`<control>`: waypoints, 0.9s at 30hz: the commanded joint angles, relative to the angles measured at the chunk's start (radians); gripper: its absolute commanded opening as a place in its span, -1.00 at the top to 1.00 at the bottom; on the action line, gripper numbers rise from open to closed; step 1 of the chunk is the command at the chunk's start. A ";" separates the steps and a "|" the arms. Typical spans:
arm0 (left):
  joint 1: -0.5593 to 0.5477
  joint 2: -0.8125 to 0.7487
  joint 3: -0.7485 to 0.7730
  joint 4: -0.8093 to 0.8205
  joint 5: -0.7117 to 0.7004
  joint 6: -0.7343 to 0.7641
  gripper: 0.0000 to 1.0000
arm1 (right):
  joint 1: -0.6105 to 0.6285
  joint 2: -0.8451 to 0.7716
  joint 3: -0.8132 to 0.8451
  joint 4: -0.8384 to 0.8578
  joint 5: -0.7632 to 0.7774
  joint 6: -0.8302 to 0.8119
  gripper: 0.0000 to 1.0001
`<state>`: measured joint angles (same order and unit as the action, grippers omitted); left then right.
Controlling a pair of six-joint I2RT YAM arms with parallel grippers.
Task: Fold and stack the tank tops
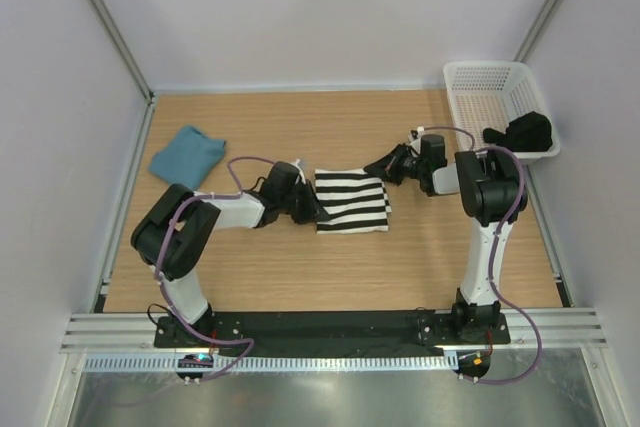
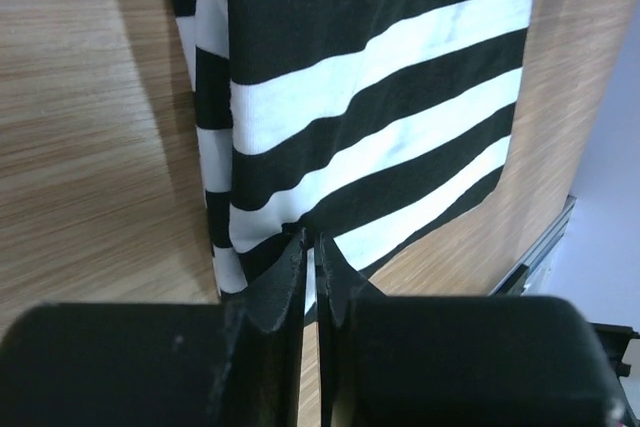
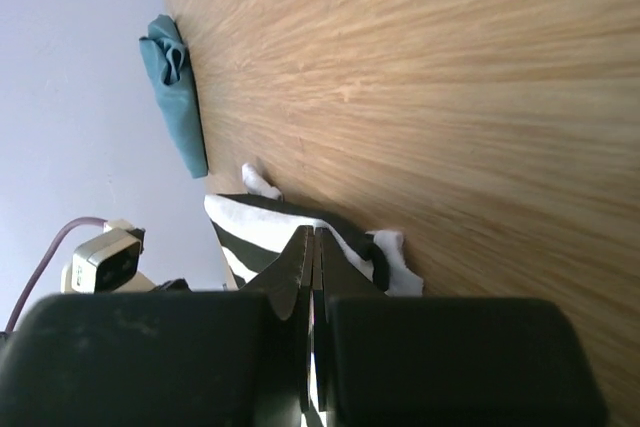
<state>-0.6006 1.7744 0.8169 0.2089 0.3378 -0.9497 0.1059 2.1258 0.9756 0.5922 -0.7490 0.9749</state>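
At the left edge of the folded black-and-white striped tank top (image 1: 350, 202), the left gripper (image 2: 310, 239) has its two dark fingers (image 2: 280, 292) drawn in to a thin slit. The wrist view shows the cloth's hem running right up to the tips, and a pale sliver between them looks like pinched fabric. I judge it to be a light grip on that edge.

From these fingers the top spreads away to the right. It lies flat on the wooden table (image 1: 300, 277), close to square and slightly longer left to right, with its stripes running the same way.

The right gripper (image 3: 312, 232) sits at the top's far right corner with its fingers pressed fully together. The tips are at or just over the rumpled corner. Whether any cloth is caught between them cannot be told.

The next move probably turns on the plain teal-blue tank top (image 1: 187, 154). It lies folded at the far left of the table, well apart from the striped one. From the left fingers it lies left and farther back, so the left arm is the nearer one for carrying the striped piece across and setting it on top.

A white plastic mesh basket (image 1: 470, 72) stands at the far right corner, beside the right arm, with a dark bundle (image 1: 525, 132) inside it.
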 commanded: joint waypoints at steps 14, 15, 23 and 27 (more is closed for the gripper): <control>0.001 -0.342 0.016 -0.365 -0.374 0.256 -0.35 | -0.018 -0.298 -0.044 -0.248 0.163 -0.211 0.39; 0.001 -0.369 0.015 -0.374 -0.414 0.264 -0.53 | -0.018 -0.328 -0.063 -0.311 0.203 -0.232 0.32; 0.021 -0.466 -0.073 -0.299 -0.562 0.255 -0.99 | -0.018 -0.562 -0.121 -0.586 0.410 -0.415 -0.46; 0.030 -0.399 0.043 -0.487 -0.726 0.269 -0.99 | -0.012 -0.618 -0.161 -0.672 0.502 -0.447 -0.65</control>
<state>-0.5816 1.3434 0.7662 -0.1627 -0.2176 -0.7155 0.0856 1.5555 0.8433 0.0433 -0.3660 0.6060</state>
